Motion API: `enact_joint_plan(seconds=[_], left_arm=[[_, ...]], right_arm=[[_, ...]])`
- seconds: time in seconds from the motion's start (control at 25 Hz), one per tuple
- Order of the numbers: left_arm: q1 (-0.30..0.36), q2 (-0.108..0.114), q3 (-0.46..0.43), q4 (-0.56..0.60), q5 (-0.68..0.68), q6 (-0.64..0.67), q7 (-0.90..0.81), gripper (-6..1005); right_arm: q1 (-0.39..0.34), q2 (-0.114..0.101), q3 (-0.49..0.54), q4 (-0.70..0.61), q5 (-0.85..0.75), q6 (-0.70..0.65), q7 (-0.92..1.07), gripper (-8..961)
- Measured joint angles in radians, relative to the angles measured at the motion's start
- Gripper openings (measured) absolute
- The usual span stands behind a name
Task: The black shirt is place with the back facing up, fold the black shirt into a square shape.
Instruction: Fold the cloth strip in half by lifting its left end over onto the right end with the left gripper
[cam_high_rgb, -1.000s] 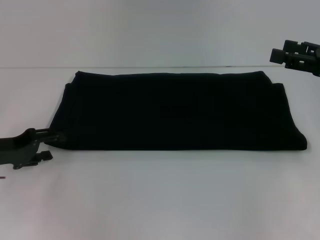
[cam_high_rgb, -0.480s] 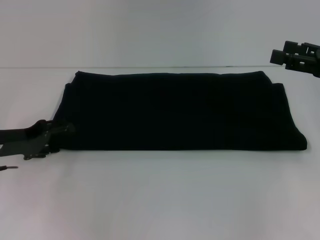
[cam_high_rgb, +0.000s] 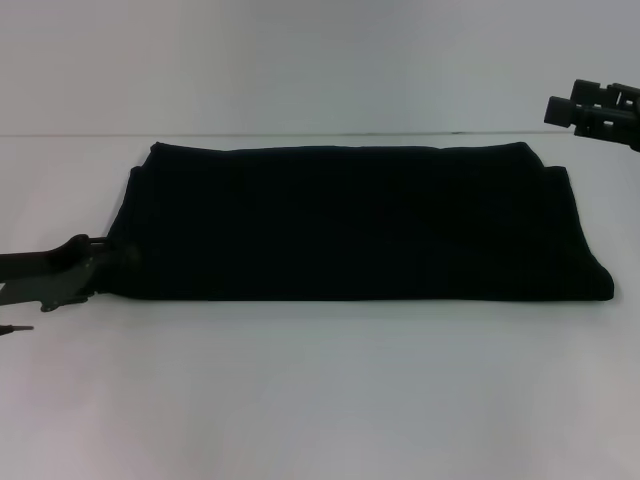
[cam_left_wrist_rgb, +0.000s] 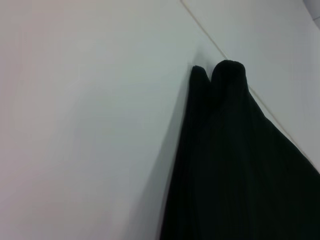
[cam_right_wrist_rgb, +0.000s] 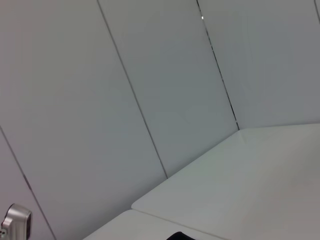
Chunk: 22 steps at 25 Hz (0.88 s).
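The black shirt (cam_high_rgb: 360, 222), already folded into a wide strip mid-frame on the counter (cam_high_rgb: 320, 400), is met at its lower-left corner by the left hand (cam_high_rgb: 105, 262), grip unclear, probably to be pinched and carried rightward, while the right hand (cam_high_rgb: 585, 112) is parked upper right.

Shirt (cam_high_rgb: 350, 220): plain matte black, no print. Tabletop (cam_high_rgb: 320, 400): white. Left gripper (cam_high_rgb: 100, 265): dark grey. Right gripper (cam_high_rgb: 590, 110): black.
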Motion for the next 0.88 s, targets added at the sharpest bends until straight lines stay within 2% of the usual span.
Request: enact_joint_plan(seconds=[0.2, 0.44, 0.52, 0.72, 0.88], left_arm=[[-0.006, 0.001, 0.022, 0.0, 0.003, -0.008, -0.002, 720], [-0.01, 0.001, 0.034, -0.001, 0.003, -0.021, -0.005, 555], [-0.01, 0.001, 0.039, -0.001, 0.003, -0.024, -0.005, 250], [-0.011, 0.001, 0.049, -0.001, 0.003, -0.03, -0.005, 54], [-0.006, 0.001, 0.048, 0.011, 0.003, -0.031, 0.001, 36]], right_arm=[[-0.001, -0.002, 0.006, 0.0, 0.0, 0.0, 0.001, 899], [-0.001, -0.002, 0.007, 0.0, 0.0, 0.0, 0.002, 899], [0.0, -0.002, 0.007, 0.0, 0.0, 0.0, 0.003, 899], [0.0, -0.002, 0.007, 0.0, 0.0, 0.0, 0.004, 898], [0.002, -0.002, 0.007, 0.002, 0.0, 0.005, 0.004, 898]])
